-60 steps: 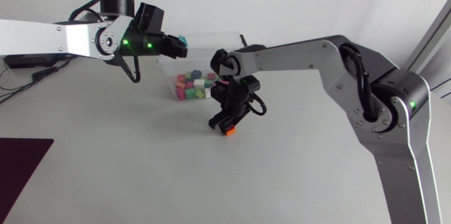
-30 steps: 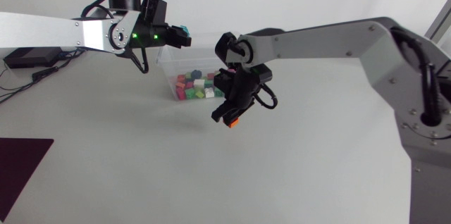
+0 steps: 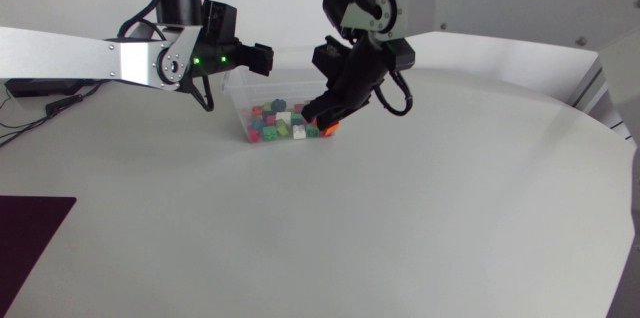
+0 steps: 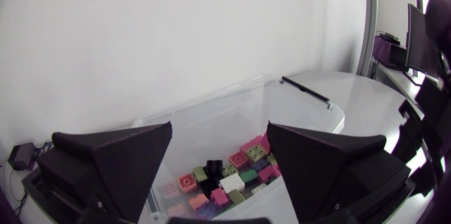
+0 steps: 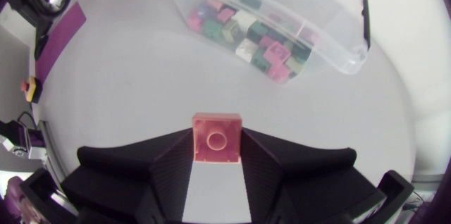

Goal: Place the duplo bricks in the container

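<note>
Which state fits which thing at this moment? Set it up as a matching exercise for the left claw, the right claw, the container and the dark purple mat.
Things:
1. left claw
2. right claw
3. container
4. dark purple mat

States:
A. shut on one brick
B. lies flat on the table on the left arm's side
C. open and empty
D. holds many mixed-colour bricks

Pairs: 1-C, 2-A, 3-D, 4-B
</note>
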Available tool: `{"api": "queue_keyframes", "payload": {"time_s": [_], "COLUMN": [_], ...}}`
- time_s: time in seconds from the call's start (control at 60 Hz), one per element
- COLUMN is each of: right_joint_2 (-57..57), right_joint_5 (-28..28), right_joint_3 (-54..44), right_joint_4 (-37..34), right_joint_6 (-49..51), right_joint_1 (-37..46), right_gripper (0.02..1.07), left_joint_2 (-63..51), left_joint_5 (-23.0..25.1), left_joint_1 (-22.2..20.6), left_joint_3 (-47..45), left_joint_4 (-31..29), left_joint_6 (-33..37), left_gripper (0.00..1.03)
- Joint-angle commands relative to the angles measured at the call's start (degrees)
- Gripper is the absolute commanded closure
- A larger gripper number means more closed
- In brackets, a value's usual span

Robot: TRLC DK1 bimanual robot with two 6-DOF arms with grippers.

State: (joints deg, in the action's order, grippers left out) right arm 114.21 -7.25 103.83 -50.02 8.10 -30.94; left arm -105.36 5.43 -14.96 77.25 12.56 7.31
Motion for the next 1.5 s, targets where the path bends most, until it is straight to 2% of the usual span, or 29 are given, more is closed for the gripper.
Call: {"api": "queue_keyframes", "payload": {"time_s": [0.0, 0.517, 1.117, 1.483], "right_joint_2": [-1.45, 8.22, 15.69, 15.43], "right_joint_5": [0.04, 0.74, 0.83, 1.53], "right_joint_3": [3.75, 20.53, 25.9, 19.39], "right_joint_4": [1.33, 5.55, 14.6, 25.85], "right_joint_6": [-2.03, -3.0, -4.49, -4.67], "right_joint_1": [0.62, 1.58, 0.97, 0.97], "right_gripper": [0.71, 0.71, 0.71, 0.71], "left_joint_2": [4.38, 16.42, 21.69, 24.15], "left_joint_5": [-0.51, 1.07, 1.34, 2.83], "left_joint_1": [0.11, 0.2, 0.55, 1.25], "left_joint_3": [-4.04, -18.54, -25.4, -28.74], "left_joint_4": [0.1, -4.56, -7.99, -9.13], "left_joint_6": [-0.19, 3.32, 5.26, 5.96], "left_gripper": [0.05, 0.05, 0.05, 0.05]}}
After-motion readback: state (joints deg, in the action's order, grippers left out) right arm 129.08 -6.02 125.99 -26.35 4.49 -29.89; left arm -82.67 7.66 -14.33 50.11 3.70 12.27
